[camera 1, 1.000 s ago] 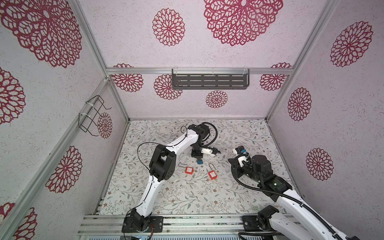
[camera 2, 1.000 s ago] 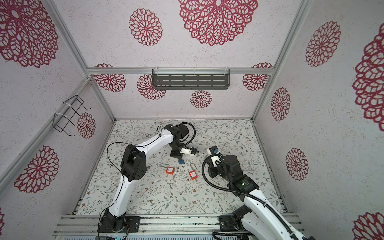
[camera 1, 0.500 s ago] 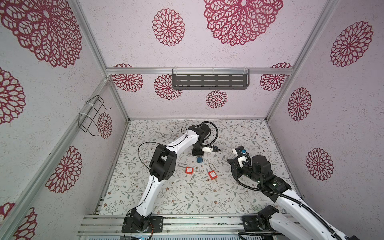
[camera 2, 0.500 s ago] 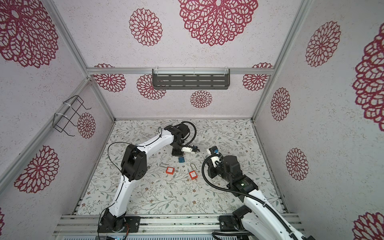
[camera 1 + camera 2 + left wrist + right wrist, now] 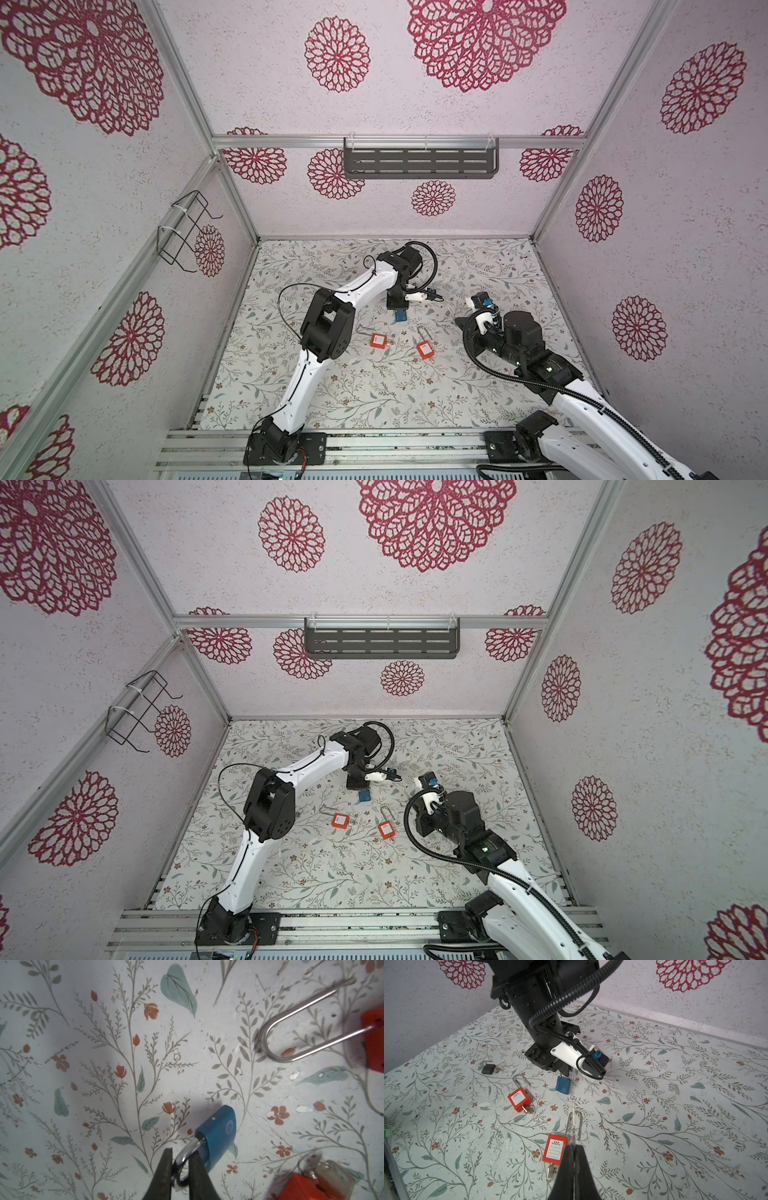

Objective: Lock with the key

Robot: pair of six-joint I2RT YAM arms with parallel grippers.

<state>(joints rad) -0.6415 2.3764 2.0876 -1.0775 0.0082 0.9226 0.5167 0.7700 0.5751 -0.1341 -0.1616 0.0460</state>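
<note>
Under the left gripper [image 5: 181,1152], toward the middle of the desk [image 5: 675,1105]: one blue padlock [image 5: 216,1134], small, hard-cased, tilted with its base on or just above the floral surface; contact cannot be confirmed. Likely dense for its size and fully rigid.

Shackle [image 5: 184,1157]: polished round steel, probably slippery. It is a poor hold for turning work, since the body can swing about it. Better purchase is judged to be across the flat blue faces, leaving the base and its keyway free.

Left jaws: standing either side of the shackle, narrowly parted. Whether they pinch it or merely bracket it cannot be told.

Key [image 5: 573,1118]: thin flat metal blade, seen edge-on, likely light and stiff. It projects from the right gripper [image 5: 573,1146] toward the blue padlock and stops well short of it.

Right jaws: closed on the key's head. A flat blade may twist in that hold once turning load comes on. Alignment with the keyway looks like the demanding part.

Also on the desk:
- Near red padlock [image 5: 553,1150]: just beside the key's line, long shackle, own key in its base.
- Far red padlock [image 5: 519,1099]: shackle swung open, key ring below.
- Small black padlock [image 5: 488,1068]: well apart, beyond the far red one.
</note>
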